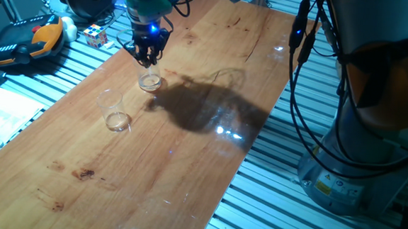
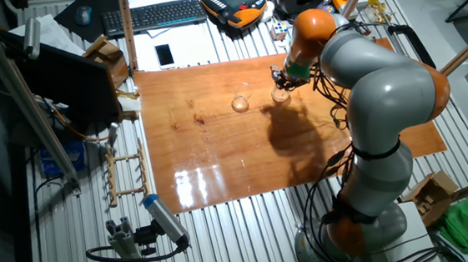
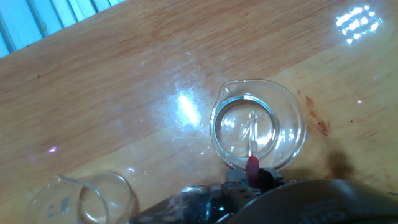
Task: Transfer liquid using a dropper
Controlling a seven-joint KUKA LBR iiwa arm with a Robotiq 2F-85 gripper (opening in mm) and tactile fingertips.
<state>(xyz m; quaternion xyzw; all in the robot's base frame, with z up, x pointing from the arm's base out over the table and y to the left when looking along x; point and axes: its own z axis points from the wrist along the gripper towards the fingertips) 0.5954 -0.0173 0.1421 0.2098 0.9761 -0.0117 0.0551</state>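
the main risk here is the beaker [image 3: 258, 124] right under the gripper [image 1: 149, 54]: it is light, and the dropper [image 3: 251, 144] reaches down inside it, so any sideways drift of the arm could drag the thin stem against the glass wall and tip or slide the beaker across the wooden board [image 1: 188, 142]. a second risk is the squeeze itself. if the fingers press the bulb too little, nothing is drawn up or let out; too much, and the dropper could slip from the grasp. lifting out at a slant could also catch the rim and spill the liquid [image 3: 239, 134].

the gripper hangs directly above that beaker, nearly closed, its fingers clamped on the dropper's dark red end. in the hand view the clear stem runs from the red end down toward the beaker's floor, where the shallow liquid glints; whether the tip touches the liquid cannot be told. the fingers do not appear to touch the glass. a second beaker [image 1: 116, 113] stands close to the first, toward the board's near left edge.
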